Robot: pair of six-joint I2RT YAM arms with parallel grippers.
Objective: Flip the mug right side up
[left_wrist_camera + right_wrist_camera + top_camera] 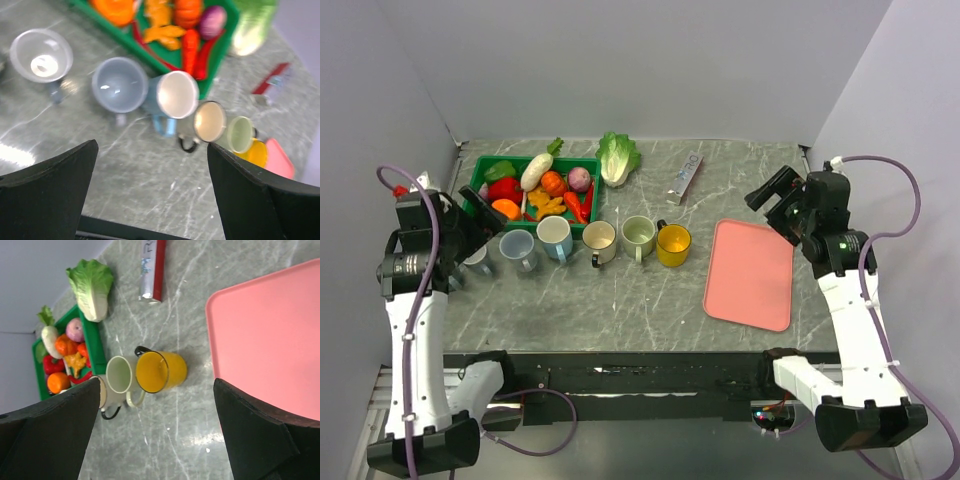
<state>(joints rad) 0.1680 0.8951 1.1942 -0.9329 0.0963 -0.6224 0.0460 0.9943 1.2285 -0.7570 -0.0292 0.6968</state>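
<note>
Several mugs stand in a row on the grey table, all with mouths facing up: clear (pixel 478 260), grey-blue (pixel 517 245), light blue (pixel 555 237), cream with a black handle (pixel 599 240), pale green (pixel 638 235) and yellow (pixel 673 244). My left gripper (pixel 485 213) is open and empty, raised above the row's left end, partly hiding the clear mug. The left wrist view shows the clear (pixel 41 55), grey-blue (pixel 120 84) and light blue (pixel 177 95) mugs beyond the gripper (pixel 150 200). My right gripper (pixel 768 195) is open and empty above the tray's far edge; its wrist view shows the yellow mug (pixel 160 371).
A green crate (pixel 478 186) of toy vegetables stands behind the mugs. A lettuce (pixel 617 157) and a silver-red tube (pixel 686 178) lie at the back. A pink tray (pixel 752 273) lies at the right. Grey walls close in the left, back and right sides.
</note>
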